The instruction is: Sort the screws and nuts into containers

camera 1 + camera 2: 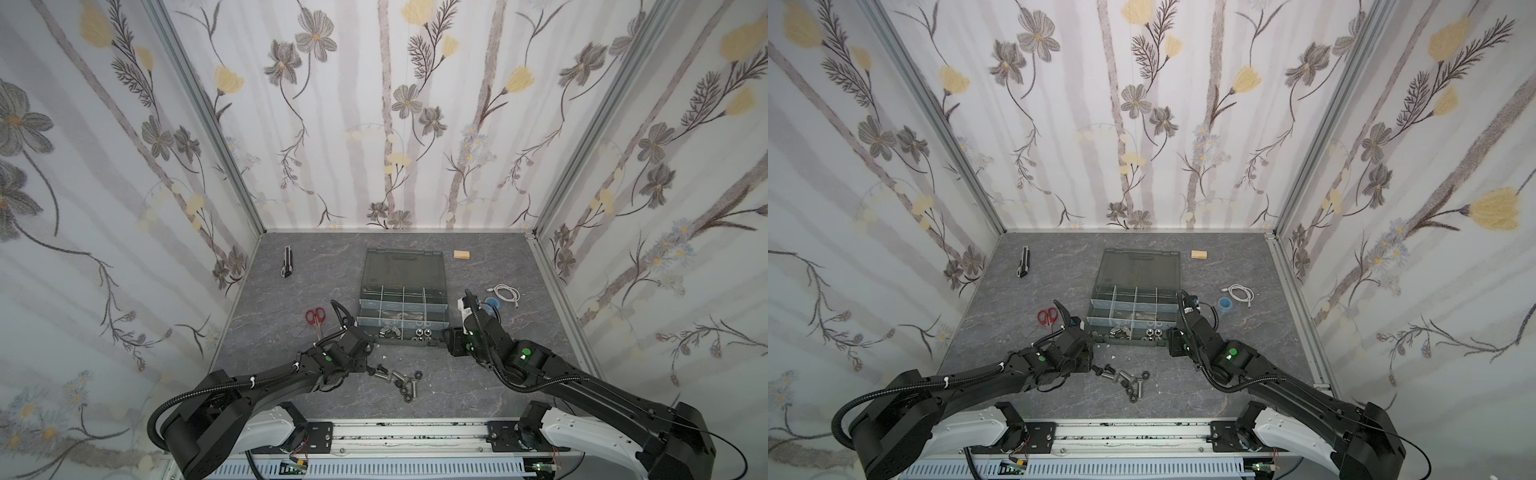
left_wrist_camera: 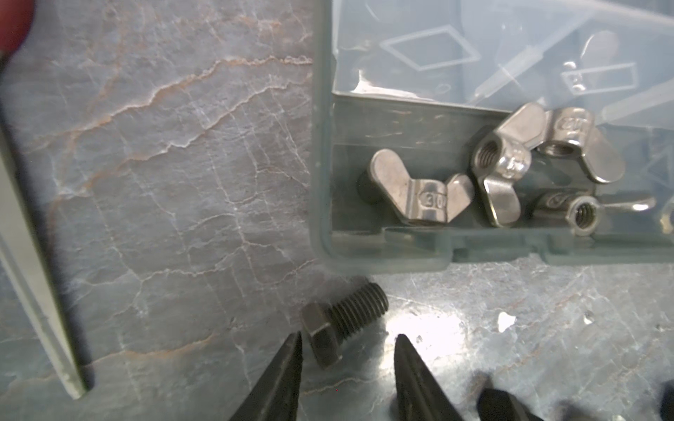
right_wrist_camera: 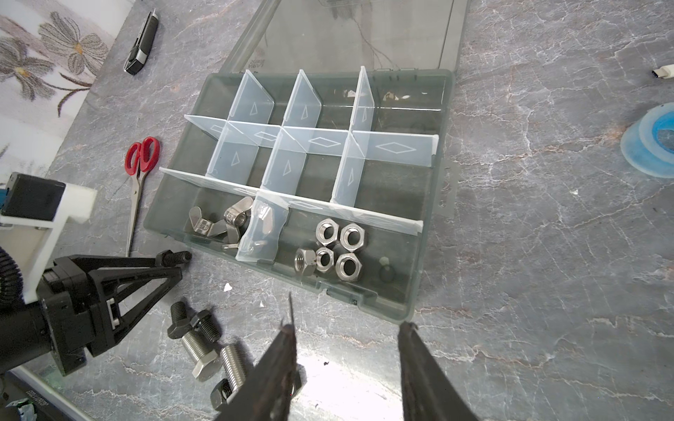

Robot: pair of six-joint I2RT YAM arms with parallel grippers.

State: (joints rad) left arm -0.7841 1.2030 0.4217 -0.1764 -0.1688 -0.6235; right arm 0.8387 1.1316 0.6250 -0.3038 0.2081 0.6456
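Note:
A black screw [image 2: 341, 320] lies on the table just in front of the organizer case's corner. My left gripper [image 2: 349, 337] is open, its fingertips either side of the screw's hex head, which sits close to one fingertip with a gap to the other. The same black screw [image 3: 175, 257] shows at the left gripper [image 3: 171, 268]. More silver and black screws [image 1: 401, 382] and black nuts [image 1: 417, 375] lie loose nearer the front. The containers [image 3: 394, 182] hold wing nuts [image 3: 219, 226] and silver hex nuts [image 3: 339, 248] in the near row. My right gripper [image 3: 348, 324] hovers open and empty before the case.
Red scissors [image 1: 316, 318] lie left of the case and a utility knife [image 1: 286, 261] further back left. A wooden block [image 1: 461, 254] sits at the back right. A white cable [image 1: 507, 293] and a blue tape roll [image 3: 653, 145] lie right of the case. The case lid [image 1: 403, 266] lies open behind.

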